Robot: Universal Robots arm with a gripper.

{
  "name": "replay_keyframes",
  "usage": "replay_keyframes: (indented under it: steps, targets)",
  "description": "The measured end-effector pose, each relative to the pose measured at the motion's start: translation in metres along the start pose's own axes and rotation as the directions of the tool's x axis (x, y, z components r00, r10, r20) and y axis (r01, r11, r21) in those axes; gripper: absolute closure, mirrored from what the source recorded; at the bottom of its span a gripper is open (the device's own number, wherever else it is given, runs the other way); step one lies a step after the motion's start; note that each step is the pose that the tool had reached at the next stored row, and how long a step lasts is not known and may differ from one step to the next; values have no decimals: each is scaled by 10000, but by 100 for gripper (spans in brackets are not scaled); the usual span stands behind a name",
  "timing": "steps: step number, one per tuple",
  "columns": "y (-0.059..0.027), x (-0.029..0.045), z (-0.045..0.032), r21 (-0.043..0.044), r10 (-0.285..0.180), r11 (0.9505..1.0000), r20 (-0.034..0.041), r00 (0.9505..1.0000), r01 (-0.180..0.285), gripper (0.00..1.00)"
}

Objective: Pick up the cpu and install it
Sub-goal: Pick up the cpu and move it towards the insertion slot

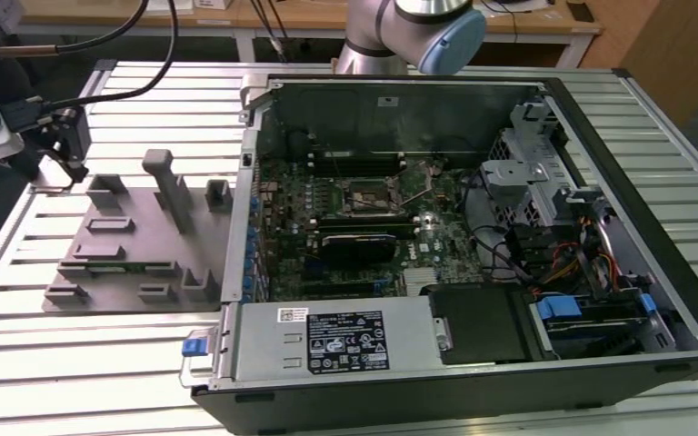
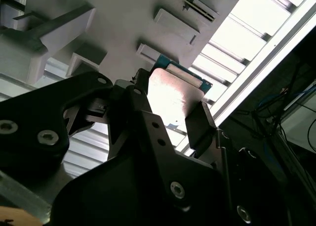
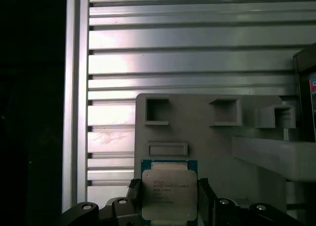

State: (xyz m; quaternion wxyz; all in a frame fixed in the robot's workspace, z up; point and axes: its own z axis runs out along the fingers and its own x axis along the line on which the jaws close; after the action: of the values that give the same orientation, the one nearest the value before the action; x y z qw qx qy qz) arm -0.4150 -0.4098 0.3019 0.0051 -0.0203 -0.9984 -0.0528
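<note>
1. The slatted aluminium table point(image 1: 106, 363) carries everything. I judge it is there to give one flat working surface.
2. The open computer case point(image 1: 385, 100) lies on its side just beside the grey holder tray point(image 1: 131, 282), on the exterior view's right of it. Its motherboard faces up, so the empty processor socket point(image 1: 367, 195) can be reached from above.
3. The holder tray has raised blocks and shallow recesses, and I read these as keeping parts in fixed, known spots.
4. The gripper point(image 1: 70, 163) hangs at the tray's far corner, on the side away from the case. It is open only as wide as the chip it carries.
5. In the first wrist view, its dark fingers point(image 3: 205, 199) sit flush against two opposite edges of the cpu point(image 3: 169, 189). I judge the claw to be clamped on the chip.
6. The cpu is a silvery square with a green rim. It is held flat, metal face up, over the edge of the tray and well apart from the socket.
</note>
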Motion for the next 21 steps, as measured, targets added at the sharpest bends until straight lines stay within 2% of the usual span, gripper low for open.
replay_keyframes:
  steps: [8, 21]
  targets:
    - [11, 1, -100, -1, 0, 10000, 0, 10000, 0, 46]
    - [34, 4, -310, -1, 1, 10000, 0, 10000, -1, 46]
